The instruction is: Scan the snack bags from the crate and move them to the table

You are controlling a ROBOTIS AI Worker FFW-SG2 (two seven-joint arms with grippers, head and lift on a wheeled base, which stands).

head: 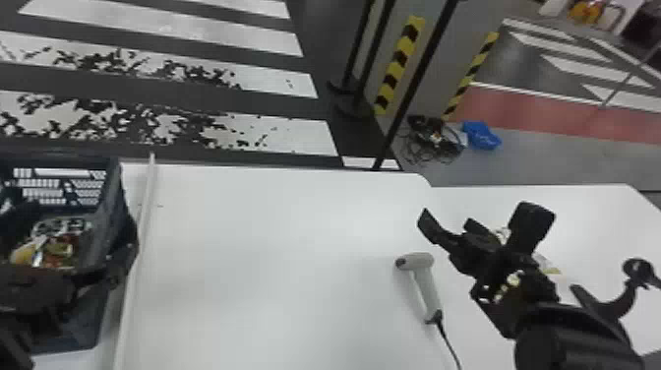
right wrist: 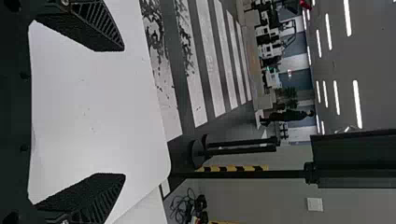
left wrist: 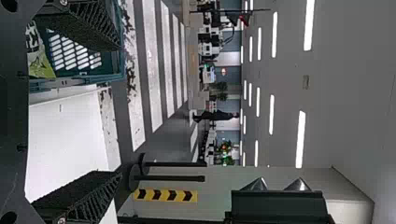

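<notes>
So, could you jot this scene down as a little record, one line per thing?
snacks: bags in the crate
scanner: lying on the white table, cord attached
left gripper: open, at the crate
right gripper: open, empty, right of the scanner
half-hidden: something pale and yellow behind the right arm

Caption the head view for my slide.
Scanner on the white table, between the snack crate and the open right gripper.

We see crate (head: 109, 211) in plastic, snack bags (head: 60, 246) in glossy film, barcode scanner (head: 419, 262) in smooth plastic, surface (head: 275, 246) smooth with a soft sheen.
</notes>
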